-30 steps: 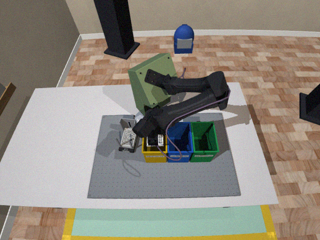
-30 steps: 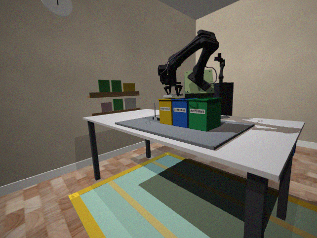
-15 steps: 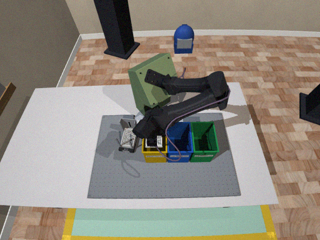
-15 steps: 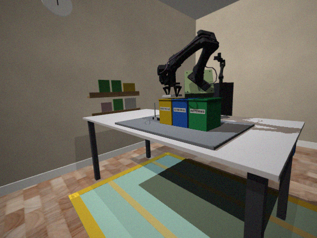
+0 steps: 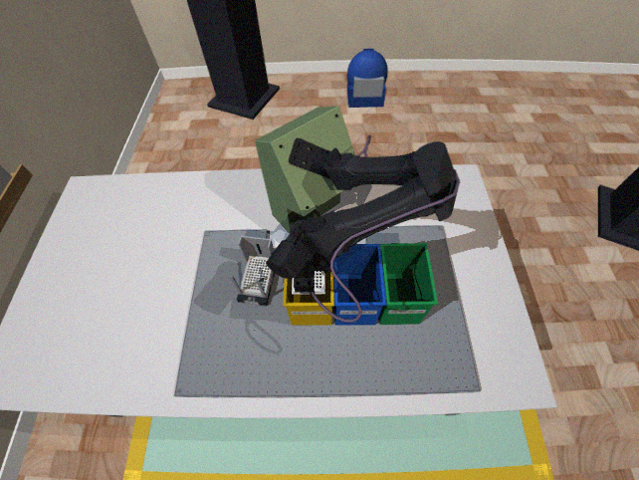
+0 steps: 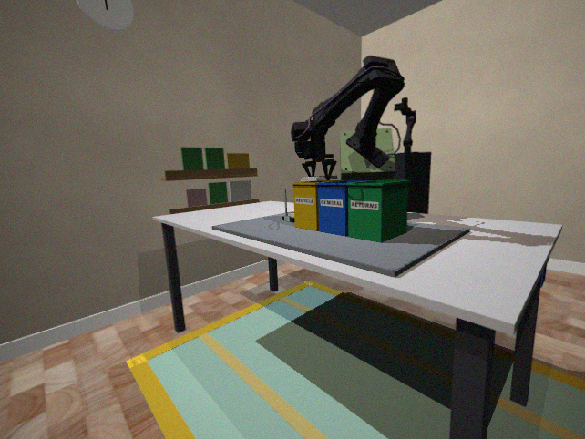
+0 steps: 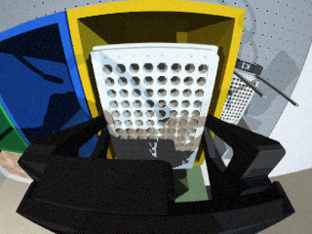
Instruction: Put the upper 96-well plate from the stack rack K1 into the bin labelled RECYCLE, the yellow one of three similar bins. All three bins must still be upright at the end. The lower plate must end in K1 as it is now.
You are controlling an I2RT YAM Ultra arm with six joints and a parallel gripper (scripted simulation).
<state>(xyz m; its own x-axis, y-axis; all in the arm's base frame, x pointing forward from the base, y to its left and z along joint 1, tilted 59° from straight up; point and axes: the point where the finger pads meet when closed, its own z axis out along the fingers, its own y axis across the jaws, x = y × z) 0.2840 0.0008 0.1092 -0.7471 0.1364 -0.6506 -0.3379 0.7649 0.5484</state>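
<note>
The tool [image 7: 156, 132] is pinching the white well plate [image 7: 155, 93] by its side edges, holding it flat right over the yellow bin's [image 7: 229, 58] mouth, so letting go should drop it inside without nudging the blue bin [image 7: 39, 78].

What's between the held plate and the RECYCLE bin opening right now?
Nothing visible. The gripper holds the plate level, directly above the yellow bin, whose mouth is open; the blue bin sits beside, not under.
</note>
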